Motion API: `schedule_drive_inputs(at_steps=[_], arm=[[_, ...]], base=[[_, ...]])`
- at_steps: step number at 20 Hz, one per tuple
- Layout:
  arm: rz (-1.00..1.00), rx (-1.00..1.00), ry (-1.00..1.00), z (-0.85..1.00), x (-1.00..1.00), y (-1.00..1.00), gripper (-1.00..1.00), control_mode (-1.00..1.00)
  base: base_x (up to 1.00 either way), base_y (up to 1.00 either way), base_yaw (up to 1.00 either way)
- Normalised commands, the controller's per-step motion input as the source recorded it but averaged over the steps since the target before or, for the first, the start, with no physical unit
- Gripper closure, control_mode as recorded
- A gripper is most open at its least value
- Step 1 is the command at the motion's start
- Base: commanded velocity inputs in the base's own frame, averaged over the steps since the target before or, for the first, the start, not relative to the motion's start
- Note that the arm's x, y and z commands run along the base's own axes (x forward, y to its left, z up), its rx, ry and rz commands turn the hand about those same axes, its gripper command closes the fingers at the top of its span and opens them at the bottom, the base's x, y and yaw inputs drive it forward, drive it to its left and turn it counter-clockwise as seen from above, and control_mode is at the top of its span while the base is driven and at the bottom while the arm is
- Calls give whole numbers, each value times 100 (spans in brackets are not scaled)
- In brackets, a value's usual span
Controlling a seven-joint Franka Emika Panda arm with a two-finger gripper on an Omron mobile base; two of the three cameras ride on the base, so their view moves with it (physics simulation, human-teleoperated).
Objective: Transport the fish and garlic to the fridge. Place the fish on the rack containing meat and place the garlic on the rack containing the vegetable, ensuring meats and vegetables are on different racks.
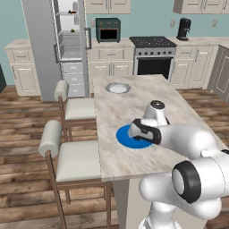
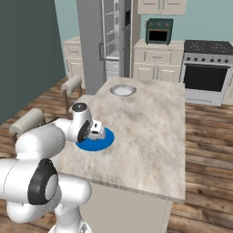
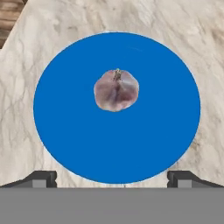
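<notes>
Garlic on blue plate, which the arm half hides in base views.

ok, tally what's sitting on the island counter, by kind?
Blue plate: 1
Garlic, lying on the plate: 1
Grey bowl, at the far end: 1
Total: 3

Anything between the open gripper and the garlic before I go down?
Nothing: in the hand view only bare blue plate lies between the gripper fingertips and the garlic.
</notes>
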Motion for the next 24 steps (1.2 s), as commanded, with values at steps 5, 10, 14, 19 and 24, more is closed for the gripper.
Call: schedule_drive_inputs(at_steps=[5, 10, 14, 19, 24], arm=[[0, 0, 4, -18, 32, 0, -100, -100], [0, 0, 10, -23, 38, 0, -100, -100], [0, 0, 9, -23, 33, 0, -100, -100], [0, 0, 3, -21, 30, 0, -100, -100], [0, 0, 2, -24, 25, 0, -100, -100]], base=[[0, 0, 0], [0, 0, 0], [0, 0, 0], [0, 0, 0], [0, 0, 0]])
